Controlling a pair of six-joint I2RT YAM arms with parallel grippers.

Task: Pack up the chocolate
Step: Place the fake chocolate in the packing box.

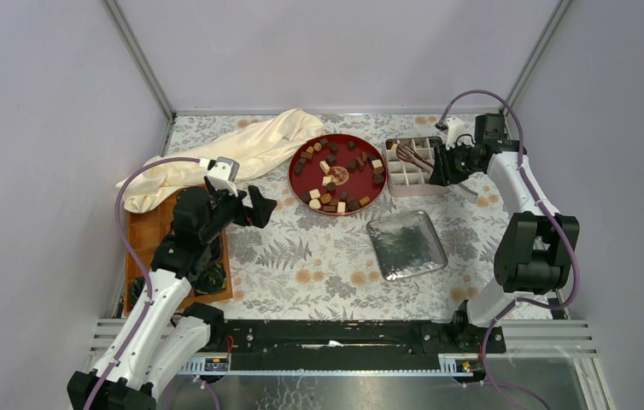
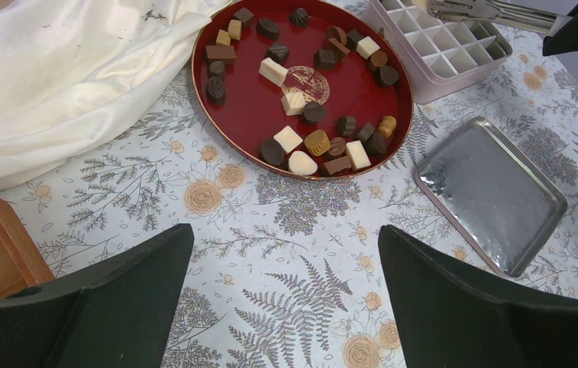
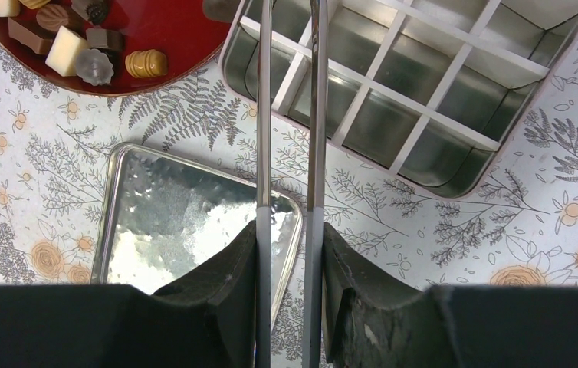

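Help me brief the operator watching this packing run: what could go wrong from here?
The right gripper pinches thin metal tongs by their arms; they could twist or slip. The chocolates lie crowded on the red tray, so the tongs may knock neighbours or drop a piece. The divided box has narrow cells; a piece could land on a divider.

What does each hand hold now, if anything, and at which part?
The right hand grips metal tongs by the rear part of their two arms, pinching them together. The left hand is open and holds nothing.
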